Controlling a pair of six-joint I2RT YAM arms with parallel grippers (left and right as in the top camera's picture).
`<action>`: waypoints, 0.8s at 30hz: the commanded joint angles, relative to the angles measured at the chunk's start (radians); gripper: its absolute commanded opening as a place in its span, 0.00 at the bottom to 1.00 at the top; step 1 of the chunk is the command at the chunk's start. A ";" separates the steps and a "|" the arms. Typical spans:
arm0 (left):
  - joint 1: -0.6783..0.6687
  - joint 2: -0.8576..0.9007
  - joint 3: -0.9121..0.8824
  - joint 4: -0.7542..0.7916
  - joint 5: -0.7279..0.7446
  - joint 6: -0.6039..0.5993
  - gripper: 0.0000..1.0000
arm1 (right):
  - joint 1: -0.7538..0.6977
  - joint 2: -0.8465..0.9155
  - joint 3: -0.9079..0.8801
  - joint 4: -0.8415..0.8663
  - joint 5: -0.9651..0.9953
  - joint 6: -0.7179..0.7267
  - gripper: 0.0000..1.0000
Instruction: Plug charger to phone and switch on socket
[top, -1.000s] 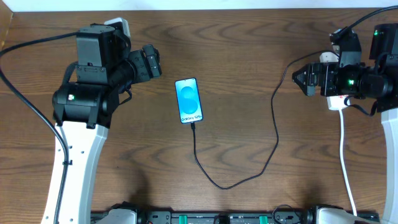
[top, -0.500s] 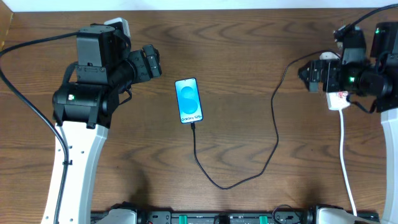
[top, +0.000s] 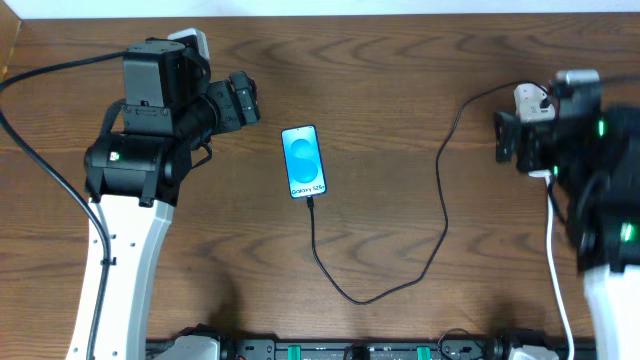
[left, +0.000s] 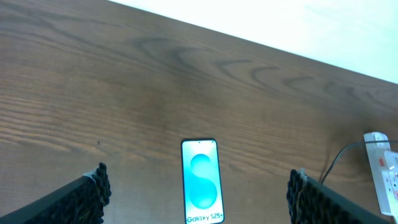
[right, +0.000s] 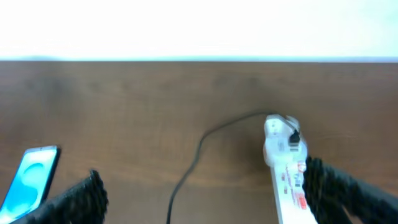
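The phone (top: 304, 161) lies flat mid-table, its blue screen lit; it also shows in the left wrist view (left: 201, 182) and the right wrist view (right: 34, 177). The black charger cable (top: 440, 230) runs from the phone's lower end, loops toward the front and rises to the white socket (top: 528, 97). Its tip touches the phone's lower edge. My left gripper (top: 248, 100) is open and empty, left of the phone (left: 199, 202). My right gripper (top: 506, 140) is open and empty above the socket (right: 287, 163), its right finger over the strip (right: 208, 205). The arm hides most of the strip from overhead.
The socket's white cord (top: 555, 260) runs from the strip to the front right edge. The socket also shows at the right edge of the left wrist view (left: 384, 171). The table's far edge meets a white wall. Bare wood lies between the phone and the cable loop.
My right arm has swung and its wrist has turned, so the gripper has drawn right over the socket. The left arm, phone and cable have not moved.
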 joint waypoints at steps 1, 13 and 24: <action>0.004 0.002 0.008 0.000 -0.013 0.006 0.92 | 0.005 -0.153 -0.174 0.102 0.049 -0.002 0.99; 0.004 0.002 0.008 0.000 -0.013 0.006 0.92 | 0.006 -0.647 -0.686 0.415 0.086 -0.001 0.99; 0.004 0.002 0.008 0.000 -0.013 0.006 0.92 | 0.043 -0.852 -0.934 0.587 0.087 -0.001 0.99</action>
